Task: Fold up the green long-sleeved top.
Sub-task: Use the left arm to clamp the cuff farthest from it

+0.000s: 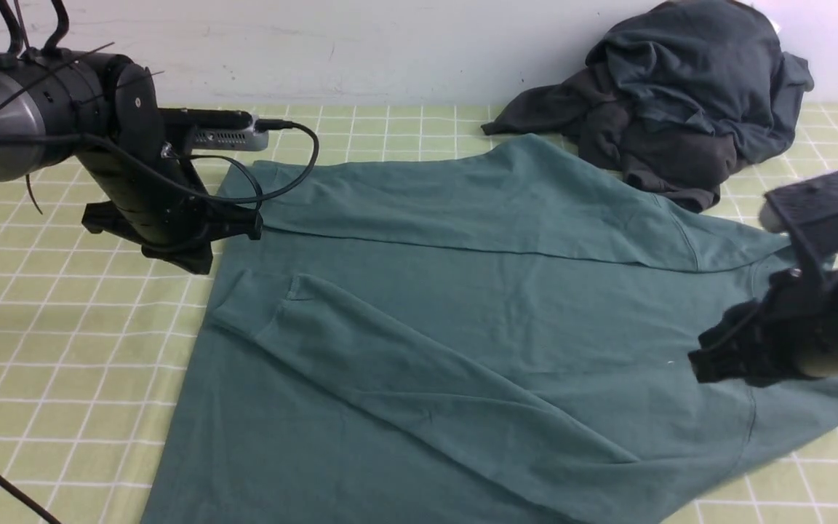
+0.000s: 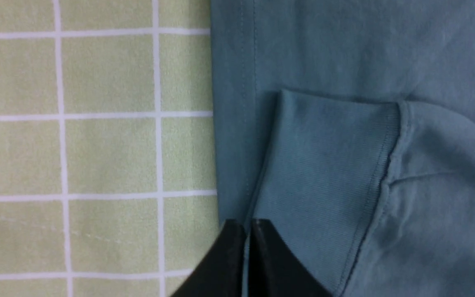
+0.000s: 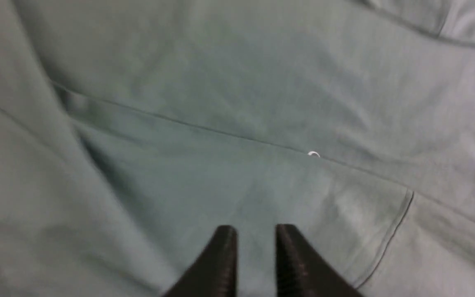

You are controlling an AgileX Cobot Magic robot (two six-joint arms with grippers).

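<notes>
Checked tablecloth [image 1: 62, 349]; green top [image 1: 463, 313]; grey heap [image 1: 681, 94] front view only.

You see your right gripper [image 3: 254, 237] with its jaws slightly apart and nothing between them. The green long-sleeved top [image 3: 229, 74] fills the view, and a tiny white mark [image 3: 313, 154] sits on a diagonal fold edge [image 3: 188, 123].
</notes>
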